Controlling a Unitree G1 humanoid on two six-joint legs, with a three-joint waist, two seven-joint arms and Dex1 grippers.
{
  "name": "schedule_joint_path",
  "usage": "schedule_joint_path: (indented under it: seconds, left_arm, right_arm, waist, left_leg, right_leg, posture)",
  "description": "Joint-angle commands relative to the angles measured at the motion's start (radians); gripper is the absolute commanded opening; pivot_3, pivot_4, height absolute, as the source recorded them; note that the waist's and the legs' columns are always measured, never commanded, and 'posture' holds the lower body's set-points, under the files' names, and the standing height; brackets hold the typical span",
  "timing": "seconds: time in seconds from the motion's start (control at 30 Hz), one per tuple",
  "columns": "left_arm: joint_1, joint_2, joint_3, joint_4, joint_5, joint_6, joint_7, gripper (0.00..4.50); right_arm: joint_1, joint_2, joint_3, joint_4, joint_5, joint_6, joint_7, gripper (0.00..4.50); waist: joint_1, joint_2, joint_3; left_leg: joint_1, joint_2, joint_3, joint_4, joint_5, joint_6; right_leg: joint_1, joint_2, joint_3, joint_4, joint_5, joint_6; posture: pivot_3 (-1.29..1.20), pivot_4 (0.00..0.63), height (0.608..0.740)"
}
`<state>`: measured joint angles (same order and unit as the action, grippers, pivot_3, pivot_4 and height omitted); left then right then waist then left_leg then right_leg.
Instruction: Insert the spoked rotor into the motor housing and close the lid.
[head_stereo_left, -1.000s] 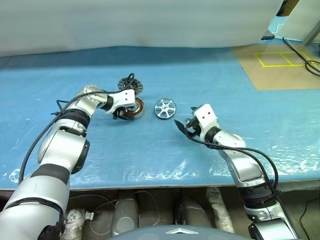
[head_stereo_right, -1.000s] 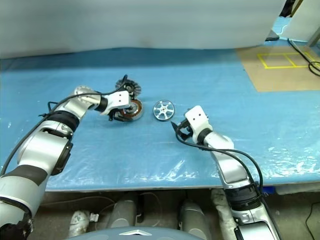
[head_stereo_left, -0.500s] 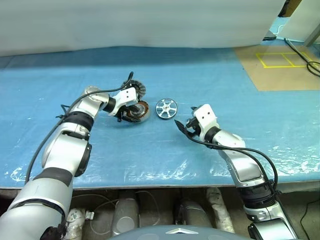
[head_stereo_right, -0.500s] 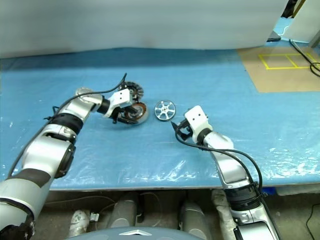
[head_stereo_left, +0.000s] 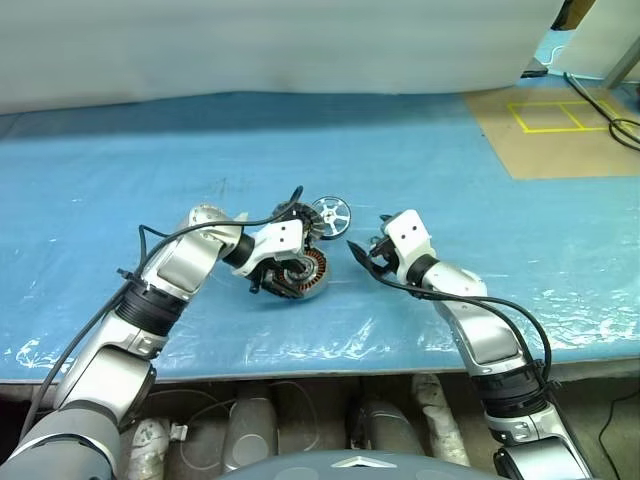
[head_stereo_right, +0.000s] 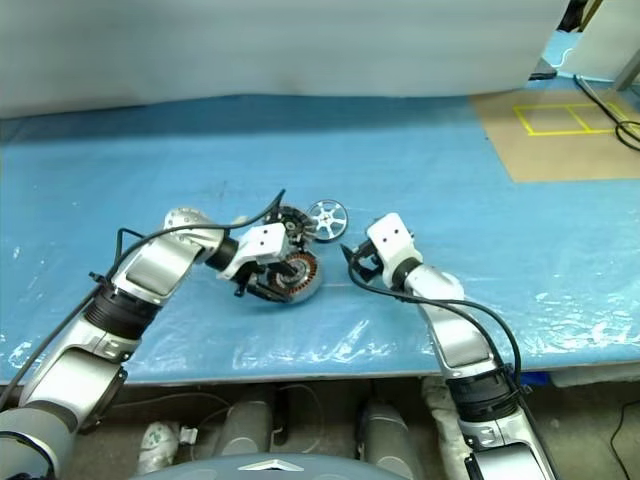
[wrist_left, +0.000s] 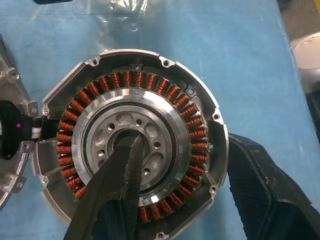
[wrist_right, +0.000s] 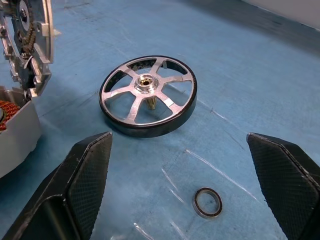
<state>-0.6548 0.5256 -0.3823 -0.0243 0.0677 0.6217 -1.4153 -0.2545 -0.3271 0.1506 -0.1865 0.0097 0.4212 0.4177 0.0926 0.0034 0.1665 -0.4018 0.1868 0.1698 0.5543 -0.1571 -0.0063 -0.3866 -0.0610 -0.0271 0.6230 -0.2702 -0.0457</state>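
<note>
Motor housing (wrist_left: 135, 150) gripped by the left gripper (head_stereo_left: 283, 283): one black finger (wrist_left: 117, 185) sits down in the central bore, the other finger (wrist_left: 255, 185) lies against the outside of the rim, so the jaws clamp the wall at a middling spread. The housing is tilted, open face turned towards the camera, towards the near edge of the blue-covered table (head_stereo_left: 420, 150), about midway along it. Inside the cup: a full ring of copper coils around a silver centre plate with round holes; nothing else in it.

Spoked rotor (wrist_right: 148, 95) lies flat on the blue sheet, just beyond the housing and to its right, apart from it. Six spokes, dark outer rim, brass-coloured hub standing up.

Lid (head_stereo_right: 291, 219) is just behind the left gripper, close to the rotor; in the right wrist view it stands on edge, ribbed face partly seen.

Right gripper (head_stereo_left: 364, 256) hovers low over the sheet with jaws spread wide and nothing between them, pointing at the rotor. A small dark ring (wrist_right: 207, 202) lies on the sheet between rotor and gripper.
</note>
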Motion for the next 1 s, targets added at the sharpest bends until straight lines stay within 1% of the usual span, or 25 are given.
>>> schedule_joint_path:
  seconds: [0.03,0.2,0.3,0.33,0.4,0.43,0.53,0.57,0.67,0.77,0.87,0.93,1.0]
  left_arm:
    - [0.026,0.008,-0.025,-0.067,-0.035,0.104,0.03,2.24]
    - [0.01,-0.012,-0.036,-0.052,-0.037,0.177,0.122,2.24]
    - [-0.015,0.015,-0.062,-0.002,-0.037,0.084,0.095,2.24]
    - [-0.027,0.027,-0.071,0.017,-0.054,0.057,0.055,2.24]
    - [-0.039,0.039,-0.072,0.043,-0.067,0.015,0.037,2.86]
    - [-0.04,0.043,-0.075,0.05,-0.067,-0.003,0.038,3.09]
    - [-0.038,0.038,-0.07,0.059,-0.056,-0.008,0.087,4.05]
    - [-0.045,0.038,-0.069,0.06,-0.067,0.007,0.08,4.05]
    - [-0.088,0.012,-0.01,0.052,-0.126,0.112,0.108,4.05]
    - [-0.104,0.04,0.03,-0.001,-0.209,0.198,0.073,4.05]
    - [-0.095,0.103,0.079,-0.108,-0.341,0.327,0.009,4.05]
    - [-0.078,0.174,0.106,-0.185,-0.436,0.382,-0.059,4.05]
    - [-0.043,0.256,0.11,-0.234,-0.468,0.35,-0.104,4.05]
  right_arm:
    - [0.013,0.0,-0.004,-0.031,-0.002,-0.021,-0.002,4.5]
    - [0.014,0.003,-0.002,-0.024,-0.008,-0.02,-0.006,4.5]
    - [0.018,0.001,-0.002,-0.032,-0.01,-0.017,-0.006,4.5]
    - [0.02,-0.002,-0.005,-0.031,-0.01,-0.018,-0.006,4.5]
    - [0.02,-0.006,-0.01,-0.025,-0.011,-0.021,-0.006,4.5]
    - [0.019,-0.007,-0.012,-0.022,-0.011,-0.022,-0.006,4.5]
    - [0.014,-0.007,-0.013,-0.015,-0.013,-0.024,-0.007,4.5]
    - [0.013,-0.006,-0.012,-0.014,-0.013,-0.023,-0.008,4.5]
    - [0.017,-0.006,-0.01,-0.01,-0.014,-0.027,-0.009,4.5]
    - [0.026,-0.005,-0.012,-0.008,-0.014,-0.028,-0.012,4.5]
    - [0.032,-0.005,-0.009,-0.002,-0.016,-0.034,-0.011,4.5]
    - [0.029,-0.005,-0.007,0.005,-0.016,-0.038,-0.009,4.5]
    - [0.02,-0.005,-0.007,0.016,-0.017,-0.042,-0.006,4.5]
  waist:
    - [0.0,0.0,0.0]
    - [0.001,0.001,0.0]
    - [0.001,0.001,0.0]
    - [0.001,0.001,0.0]
    - [0.001,0.001,0.0]
    - [0.001,0.001,0.0]
    - [-0.001,0.001,0.0]
    - [-0.002,0.001,0.0]
    - [-0.002,0.001,0.0]
    - [-0.003,0.001,0.0]
    - [-0.004,0.001,0.0]
    - [-0.005,0.001,0.0]
    - [-0.01,0.001,0.0]
  left_leg:
    - [0.0,0.0,0.0,0.0,0.0,0.0]
    - [0.001,0.0,0.0,-0.001,0.0,0.0]
    - [0.002,0.0,0.001,-0.001,0.0,0.0]
    - [0.003,0.0,0.001,-0.001,0.0,0.0]
    - [0.003,0.0,0.001,0.0,0.0,0.001]
    - [0.003,0.0,0.001,0.0,0.001,0.001]
    - [0.003,0.0,0.002,0.0,0.001,0.001]
    - [0.003,0.0,0.002,-0.001,0.001,0.001]
    - [0.003,0.001,0.002,-0.001,0.001,0.001]
    - [0.002,0.001,0.002,-0.001,0.001,0.001]
    - [0.0,0.001,0.002,-0.001,0.001,0.0]
    - [-0.001,0.0,0.002,-0.002,0.001,0.0]
    - [-0.002,0.0,0.002,-0.004,0.001,0.0]
  right_leg:
    - [0.0,0.0,0.0,0.0,0.0,0.0]
    - [0.001,0.001,0.0,0.0,0.0,0.0]
    - [0.002,0.001,0.001,-0.001,0.0,0.0]
    - [0.002,0.001,0.001,-0.001,0.0,0.0]
    - [0.002,0.001,0.002,-0.001,0.0,0.0]
    - [0.002,0.001,0.002,-0.001,0.0,0.0]
    - [0.001,0.001,0.003,-0.001,0.0,0.0]
    - [0.001,0.001,0.003,-0.001,0.0,0.0]
    - [0.001,0.002,0.003,-0.001,0.0,0.0]
    - [0.0,0.002,0.003,-0.001,0.0,0.0]
    - [-0.002,0.002,0.003,-0.001,0.0,0.0]
    - [-0.004,0.002,0.003,-0.001,0.001,0.001]
    - [-0.005,0.002,0.003,0.0,0.002,0.004]
  posture:
    - [0.0,0.15,0.74]
    - [0.0,0.15,0.74]
    - [0.0,0.15,0.74]
    - [0.0,0.15,0.74]
    - [0.0,0.15,0.74]
    - [0.0,0.15,0.74]
    - [0.0,0.15,0.74]
    - [0.0,0.15,0.74]
    - [0.0,0.15,0.74]
    - [0.0,0.15,0.74]
    - [0.0,0.15,0.74]
    - [0.0,0.15,0.74]
    - [0.0,0.15,0.74]
